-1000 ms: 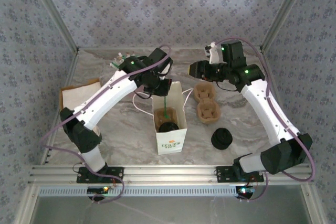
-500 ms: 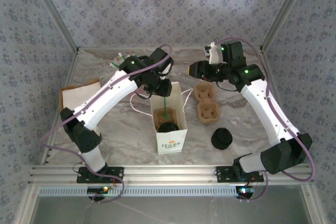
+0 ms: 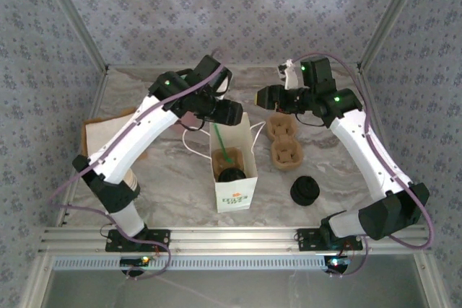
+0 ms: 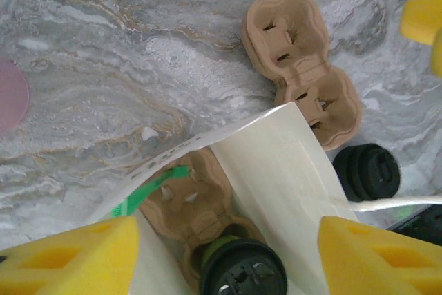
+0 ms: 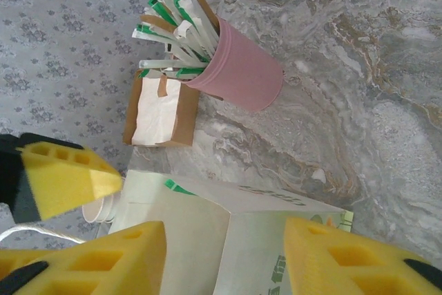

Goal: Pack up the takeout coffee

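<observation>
Left wrist view: the left gripper (image 4: 228,240) holds its yellow pads (image 4: 69,257) wide apart with nothing between them, poised over the open mouth of the white bag (image 4: 276,164). Straight below, the coffee cup (image 4: 243,271) sits upright deep inside the bag with its black lid on, in a brown cup carrier (image 4: 197,198) that also lies inside the bag. A green-wrapped straw (image 4: 148,195) leans against the bag's inner wall beside that carrier. Past the bag, one more cup carrier lies on the marble table (image 4: 138,46). A pile of black lids (image 4: 366,170) sits just beside it.

From above, the left arm reaches over the bag's far rim. The right gripper (image 3: 263,97) hangs near the bag's far right corner, apart from it. In its own camera its pads are partly spread and grip nothing, with the bag's rim below them. Beyond it stands a pink cup (image 5: 238,70) full of straws, with a napkin box (image 5: 159,112) just beside it. A stack of paper cups (image 5: 103,208) stands next to the bag.
</observation>
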